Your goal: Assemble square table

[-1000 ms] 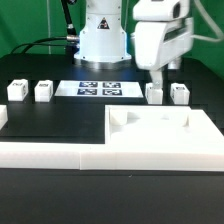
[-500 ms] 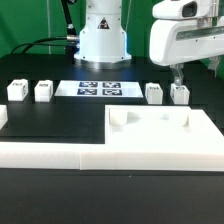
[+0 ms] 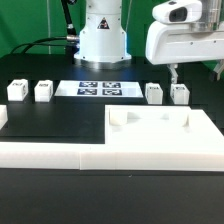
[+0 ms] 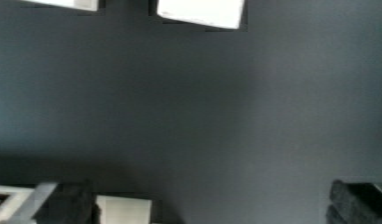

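Nearest the camera, the rail fence (image 3: 50, 155) runs along the front edge of the tabletop slab (image 3: 160, 135) and on past it toward the exterior view's left. The slab lies flat on the dark worktop (image 3: 60, 120), tucked against that fence, with no leg fitted to it yet.

Just beyond the slab's far edge stand the inner leg block (image 3: 154, 94) and the outer leg block (image 3: 179, 94), upright and close together. Two more leg blocks (image 3: 43, 91) (image 3: 16, 89) stand well off from the slab, toward the exterior view's left. The marker board (image 3: 98, 88) lies between the two pairs, and the robot base (image 3: 103, 35) rises behind it.

The tool (image 3: 196, 72) (image 4: 214, 190) hangs above the outer leg block, jaws spread wide and holding nothing. In the wrist view a white block (image 4: 126, 210), probably that leg, sits just beside one finger rather than centred between the two.

That offset is the risk. If the tool drops from here, a fingertip may land on top of the leg or push it over instead of straddling it. With the inner leg so near, the wide jaws could also clip it and tip it toward the slab.
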`<state>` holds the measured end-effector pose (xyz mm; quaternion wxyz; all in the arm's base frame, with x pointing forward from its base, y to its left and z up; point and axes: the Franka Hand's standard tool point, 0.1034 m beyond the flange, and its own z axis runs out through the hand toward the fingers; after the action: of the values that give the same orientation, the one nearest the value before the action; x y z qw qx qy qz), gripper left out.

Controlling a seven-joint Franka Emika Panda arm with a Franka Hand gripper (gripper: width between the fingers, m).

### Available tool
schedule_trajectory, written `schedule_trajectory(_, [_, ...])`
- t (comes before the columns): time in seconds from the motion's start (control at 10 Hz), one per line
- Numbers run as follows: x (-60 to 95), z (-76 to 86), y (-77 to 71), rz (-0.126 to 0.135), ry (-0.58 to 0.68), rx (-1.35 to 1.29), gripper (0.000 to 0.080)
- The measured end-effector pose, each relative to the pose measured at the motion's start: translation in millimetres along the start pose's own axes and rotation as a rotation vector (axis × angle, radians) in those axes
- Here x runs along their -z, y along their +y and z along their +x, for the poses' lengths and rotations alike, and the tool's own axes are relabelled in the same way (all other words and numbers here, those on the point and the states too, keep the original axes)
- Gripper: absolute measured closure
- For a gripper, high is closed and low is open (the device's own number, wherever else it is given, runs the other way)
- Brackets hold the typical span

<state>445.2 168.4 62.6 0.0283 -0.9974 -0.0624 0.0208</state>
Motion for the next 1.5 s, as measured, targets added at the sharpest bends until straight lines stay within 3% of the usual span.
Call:
schedule_trajectory(0.2, [0.4, 0.5, -0.3, -0.002, -0.011, 0.004, 0.0151])
schedule_trajectory(0.3, [-1.4, -7.2, -0.3, -0.014, -0.065, -0.017, 0.0151])
schedule_trajectory(0.4, [-2.8, -21.0, -0.8, -0.040, -0.224, -0.040, 0.0151])
schedule_trajectory(0.6, [-12.3, -22.2, -1.0, -0.050, -0.524, -0.081, 0.0151])
schedule_trajectory(0.7, [-15.3, -20.1, -1.1, -0.041, -0.612, -0.095, 0.0151])
schedule_trajectory(1.1, [-18.8, -26.7, 2.5, -0.054, -0.873, -0.091, 0.0151])
schedule_trajectory(1.3, [-23.1, -31.2, 3.3, -0.058, -0.959, -0.090, 0.0151])
schedule_trajectory(1.4, [-28.0, -35.6, -2.3, -0.034, -0.967, -0.129, 0.0151])
schedule_trajectory(1.5, [-31.0, -43.3, -3.3, -0.039, -0.982, -0.136, 0.0151])
